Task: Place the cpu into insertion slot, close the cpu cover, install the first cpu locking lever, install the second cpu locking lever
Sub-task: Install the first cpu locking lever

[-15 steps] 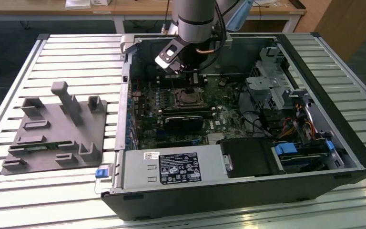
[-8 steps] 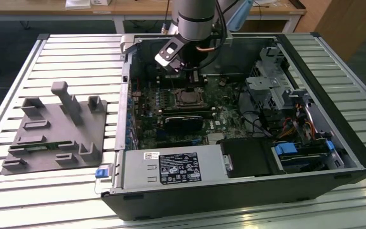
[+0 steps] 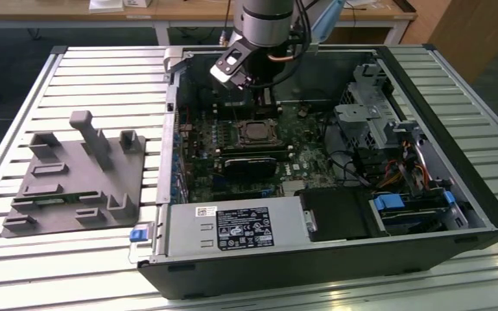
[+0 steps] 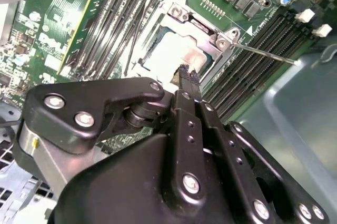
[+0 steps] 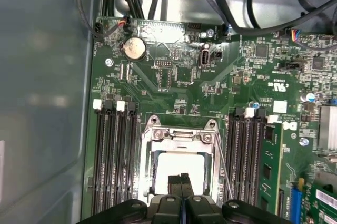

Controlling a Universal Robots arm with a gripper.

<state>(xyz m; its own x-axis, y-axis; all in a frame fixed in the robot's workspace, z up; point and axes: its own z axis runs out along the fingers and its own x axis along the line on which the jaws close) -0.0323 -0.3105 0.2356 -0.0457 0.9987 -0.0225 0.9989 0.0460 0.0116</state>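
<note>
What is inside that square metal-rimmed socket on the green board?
The cpu, its pale face showing through the window of the cpu cover. The shut pincer hides one edge of it, and whatever lies beneath it is covered.

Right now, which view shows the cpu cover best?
The first wrist view: the cpu cover faces it squarely, only one edge behind the tool. The second wrist view sees it slanted, partly blocked; the exterior view shows it small, far off.
</note>
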